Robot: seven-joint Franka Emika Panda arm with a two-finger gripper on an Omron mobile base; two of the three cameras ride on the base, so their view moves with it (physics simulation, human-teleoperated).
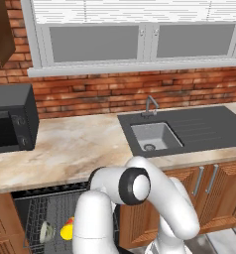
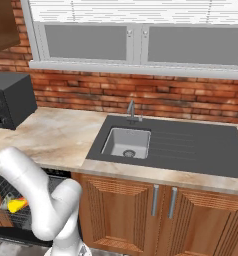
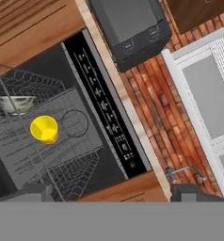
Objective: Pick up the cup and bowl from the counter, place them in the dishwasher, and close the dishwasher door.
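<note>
The cup (image 3: 44,129), yellow, sits in the wire rack (image 3: 48,141) of the open dishwasher (image 3: 104,108), left of centre in the hand view with its mouth toward the camera. In the left base view it shows at the lower left (image 1: 67,231), partly behind the white arm (image 1: 140,198); in the right base view it lies at the far left edge (image 2: 16,204). The bowl (image 3: 16,103) stands on edge in the same rack, just above and left of the cup in the hand view, and just left of the cup in the left base view (image 1: 46,231). The two sit near each other but apart.

The dishwasher's control strip (image 3: 104,113) carries small white marks, too tiny to read. No brand or writing is legible on the microwave (image 1: 11,119).

The jaws are released, holding nothing.

The bench (image 1: 75,144) runs across the middle, with the sink (image 1: 154,136) at right.
</note>
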